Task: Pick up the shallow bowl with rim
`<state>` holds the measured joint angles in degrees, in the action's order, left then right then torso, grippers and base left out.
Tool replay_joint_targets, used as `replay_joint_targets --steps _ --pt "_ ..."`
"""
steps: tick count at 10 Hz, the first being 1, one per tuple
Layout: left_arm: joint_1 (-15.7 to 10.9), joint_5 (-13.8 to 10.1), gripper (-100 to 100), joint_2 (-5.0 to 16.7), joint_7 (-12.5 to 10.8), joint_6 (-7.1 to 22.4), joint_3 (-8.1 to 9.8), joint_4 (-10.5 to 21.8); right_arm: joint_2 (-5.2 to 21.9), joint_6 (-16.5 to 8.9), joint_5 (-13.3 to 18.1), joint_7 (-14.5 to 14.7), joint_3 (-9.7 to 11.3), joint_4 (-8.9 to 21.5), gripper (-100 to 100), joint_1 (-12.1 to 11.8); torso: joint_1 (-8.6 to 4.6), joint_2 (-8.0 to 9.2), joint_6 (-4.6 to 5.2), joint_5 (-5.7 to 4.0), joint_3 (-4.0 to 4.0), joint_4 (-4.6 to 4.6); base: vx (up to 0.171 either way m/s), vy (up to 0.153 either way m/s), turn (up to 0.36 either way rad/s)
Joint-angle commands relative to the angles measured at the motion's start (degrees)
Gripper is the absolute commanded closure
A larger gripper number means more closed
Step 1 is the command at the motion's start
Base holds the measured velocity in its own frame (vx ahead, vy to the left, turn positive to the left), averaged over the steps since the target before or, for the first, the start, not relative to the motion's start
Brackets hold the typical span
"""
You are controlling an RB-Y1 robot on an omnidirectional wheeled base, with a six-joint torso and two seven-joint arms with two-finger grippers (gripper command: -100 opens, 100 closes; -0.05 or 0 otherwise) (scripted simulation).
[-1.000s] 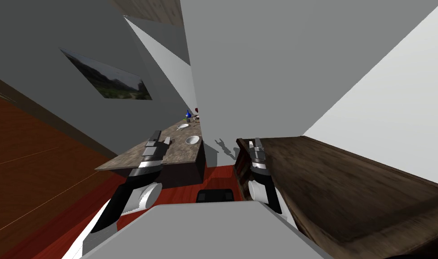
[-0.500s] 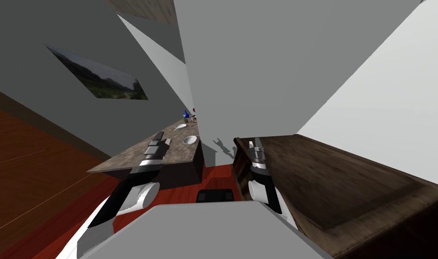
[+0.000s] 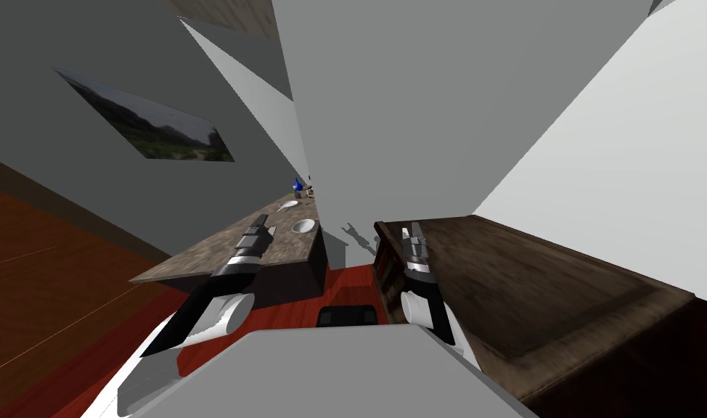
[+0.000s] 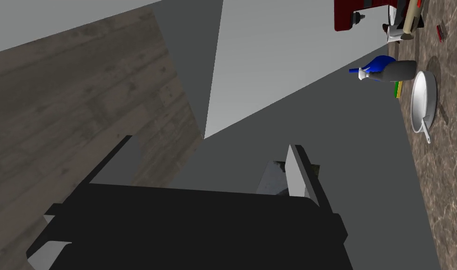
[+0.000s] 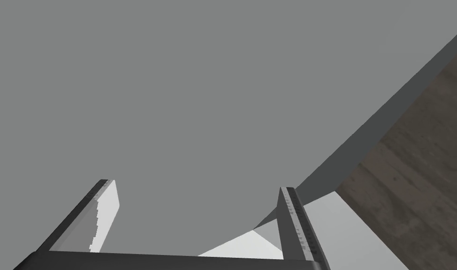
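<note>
Head view | left end effector (image 3: 265,224) (fingers apart) | bowl (image 3: 303,226) on counter (image 3: 199,257)

Tool (image 4: 209,142) spread wide (white pan (image 4: 423,101) on counter (image 4: 450,154))

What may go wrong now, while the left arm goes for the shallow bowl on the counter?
1. The bowl lies close to the counter's edge by the wall; a sideways push from the open left gripper may slide it off.
2. A white pan lies just beyond it and looks similar; the gripper might go for the wrong one.
3. The right gripper hangs near the dark wooden cabinet; turning may knock it.
</note>
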<state>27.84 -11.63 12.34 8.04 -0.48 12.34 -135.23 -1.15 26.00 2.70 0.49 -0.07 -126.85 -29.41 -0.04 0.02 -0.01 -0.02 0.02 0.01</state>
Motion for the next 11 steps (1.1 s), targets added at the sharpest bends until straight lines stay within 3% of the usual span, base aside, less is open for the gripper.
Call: replay_joint_targets --steps 1,5,11 --pt "-0.73 -0.56 -100 0.63 0.14 2.86 0.86 0.45 0.0 0.0 0.0 0.0 0.0 0.0 0 0.0 0.0 0.0 0.0 0.0 0.0 0.0 0.004 -0.031 -0.045" --pt "-1.31 -1.17 -100 1.3 0.14 7.69 1.71 0.85 0.0 0.0 0.0 0.0 0.0 0.0 0 0.0 -0.05 -0.04 0.0 -0.01 -0.03 -0.01 0.005 -0.03 -0.034" --pt "-3.4 -3.14 -100 3.4 -0.31 18.38 4.13 2.36 0.0 0.0 0.0 0.0 0.0 0.0 0 0.0 -0.03 -0.11 0.0 -0.01 -0.06 -0.03 0.018 -0.028 -0.038"
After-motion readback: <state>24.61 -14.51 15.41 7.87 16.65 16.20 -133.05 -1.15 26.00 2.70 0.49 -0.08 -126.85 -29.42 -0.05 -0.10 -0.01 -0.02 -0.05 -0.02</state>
